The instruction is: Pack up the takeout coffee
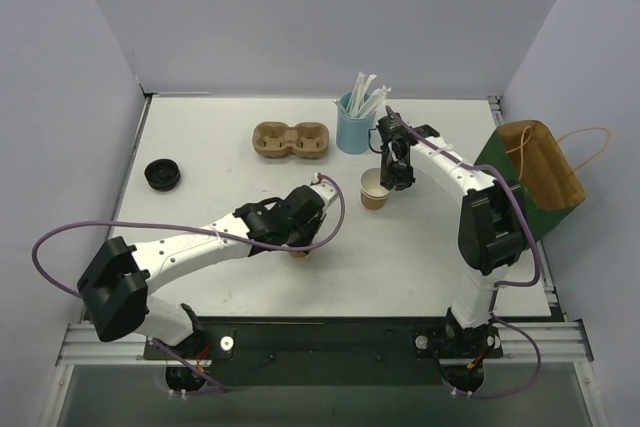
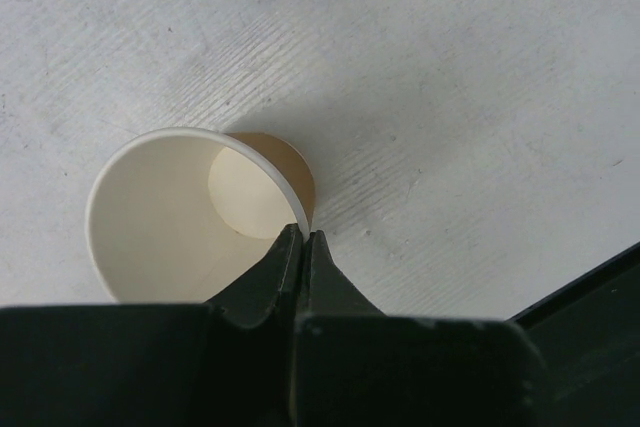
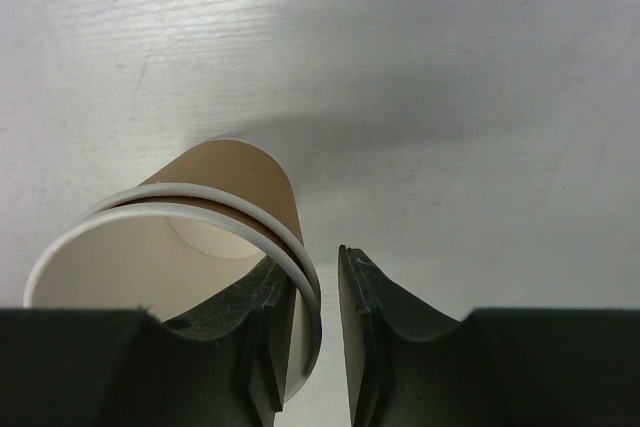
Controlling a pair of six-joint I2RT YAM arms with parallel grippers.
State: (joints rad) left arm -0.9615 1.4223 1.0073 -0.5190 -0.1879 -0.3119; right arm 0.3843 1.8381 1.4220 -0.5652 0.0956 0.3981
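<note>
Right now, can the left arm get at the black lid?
Probably not yet: the left gripper is shut on the rim of a tan cup. The black lid lies uncovered beside that arm.

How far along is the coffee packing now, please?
Nothing looks packed yet: the pulp cup carrier holds no cup and the black lid lies apart. In hand: the left gripper pinches the rim of one tan paper cup; the right gripper straddles the wall of the nested cups, unclosed. Left, likely: lidding and seating a cup in the carrier.

You'll see a pulp cup carrier (image 1: 291,140) beside a blue cup of straws (image 1: 352,129). A black lid (image 1: 162,175) lies at the table's (image 1: 430,257) left, and a green paper bag (image 1: 545,162) at its right.
</note>
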